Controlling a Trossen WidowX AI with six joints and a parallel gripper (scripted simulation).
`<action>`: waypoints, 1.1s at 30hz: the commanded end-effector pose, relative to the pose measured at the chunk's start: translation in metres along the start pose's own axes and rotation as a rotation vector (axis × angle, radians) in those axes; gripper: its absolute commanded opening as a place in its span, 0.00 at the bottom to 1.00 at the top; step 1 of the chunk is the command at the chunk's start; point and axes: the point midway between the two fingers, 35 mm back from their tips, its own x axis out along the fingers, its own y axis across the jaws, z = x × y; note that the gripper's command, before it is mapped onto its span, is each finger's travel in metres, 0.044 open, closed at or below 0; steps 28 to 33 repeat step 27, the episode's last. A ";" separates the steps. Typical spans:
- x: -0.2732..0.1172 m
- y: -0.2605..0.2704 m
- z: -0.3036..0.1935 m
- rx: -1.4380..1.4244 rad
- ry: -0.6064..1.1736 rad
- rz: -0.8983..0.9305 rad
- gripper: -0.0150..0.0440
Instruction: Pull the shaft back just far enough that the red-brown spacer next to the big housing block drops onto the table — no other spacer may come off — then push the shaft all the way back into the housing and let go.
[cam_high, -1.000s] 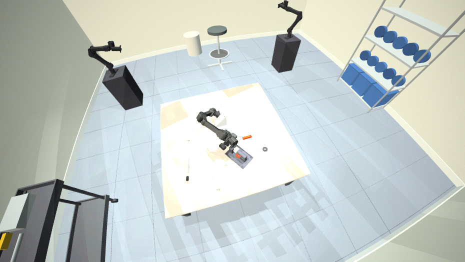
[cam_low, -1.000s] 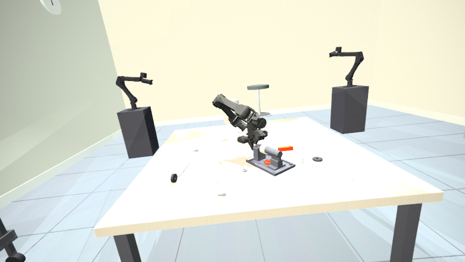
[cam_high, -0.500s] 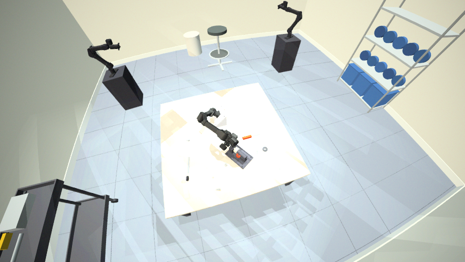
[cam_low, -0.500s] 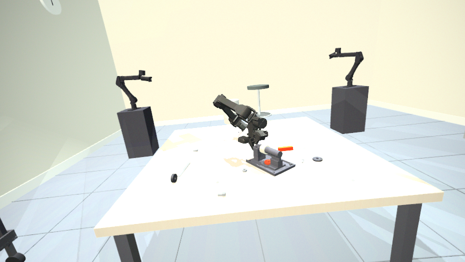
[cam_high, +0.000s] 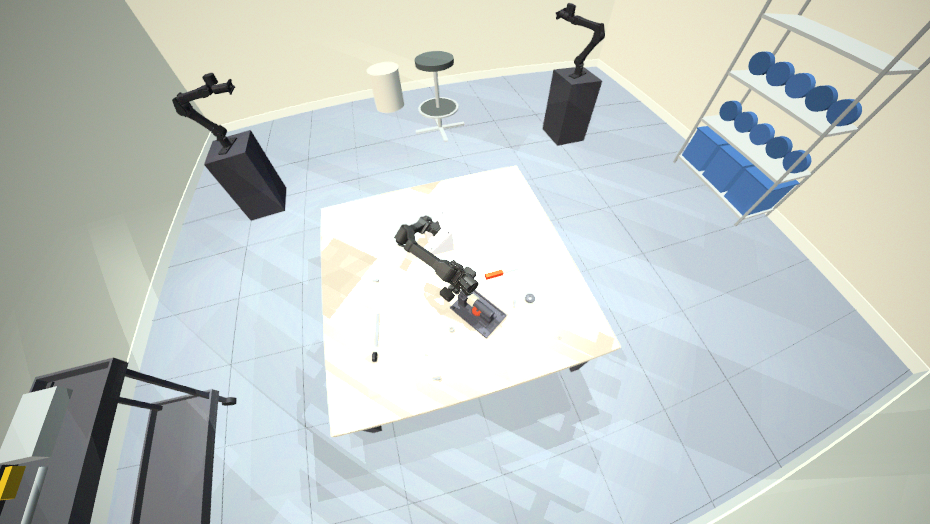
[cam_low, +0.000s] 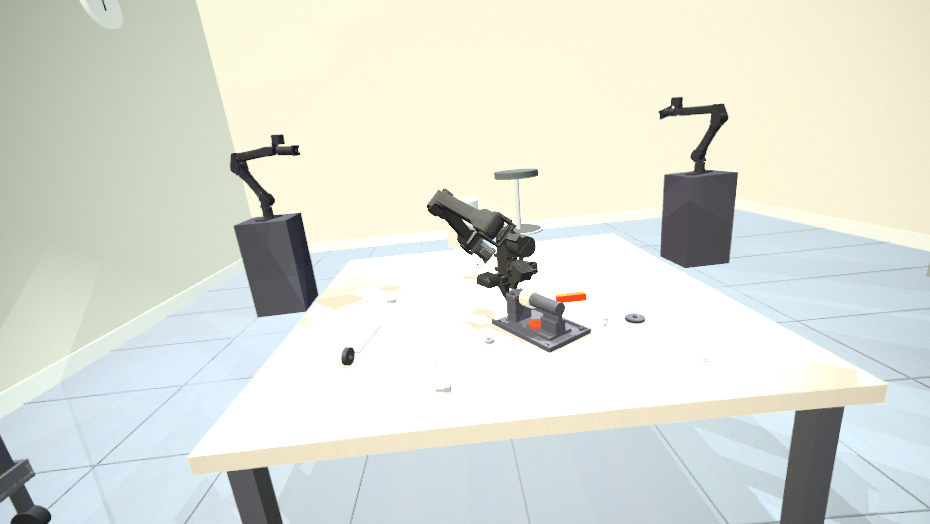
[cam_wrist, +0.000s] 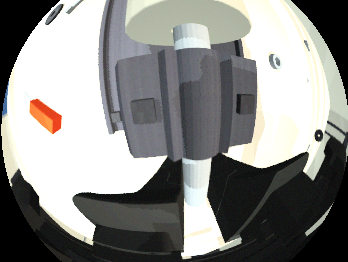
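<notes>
My gripper (cam_low: 509, 293) (cam_wrist: 186, 148) is shut on the pale shaft (cam_wrist: 196, 182), just outside the dark bearing post (cam_low: 515, 307) (cam_wrist: 200, 100). The shaft passes through the post to the wide cream spacer (cam_high: 471, 301) (cam_low: 527, 298) (cam_wrist: 187, 22) behind it. The dark housing block (cam_low: 554, 322) with its round barrel stands beyond that spacer; whether the shaft's far end is inside is hidden. The red-brown spacer (cam_high: 474, 311) (cam_low: 534, 324), bright orange-red here, lies low on the dark base plate (cam_high: 463, 315) (cam_low: 527, 336), below the shaft line and off it.
An orange bar (cam_high: 493, 274) (cam_low: 570, 297) (cam_wrist: 45, 116) and a dark ring (cam_high: 530, 296) (cam_low: 635, 318) (cam_wrist: 53, 15) lie beyond the fixture. A small nut (cam_low: 488, 340) (cam_wrist: 275, 58) lies beside the plate. A white rod with a black end (cam_high: 374, 356) (cam_low: 348, 356) lies farther left.
</notes>
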 end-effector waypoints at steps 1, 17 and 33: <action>-0.001 0.000 0.004 0.003 -0.008 0.005 0.25; 0.000 0.000 0.001 -0.004 0.005 0.001 0.39; -0.002 0.000 0.001 -0.004 0.004 0.001 0.83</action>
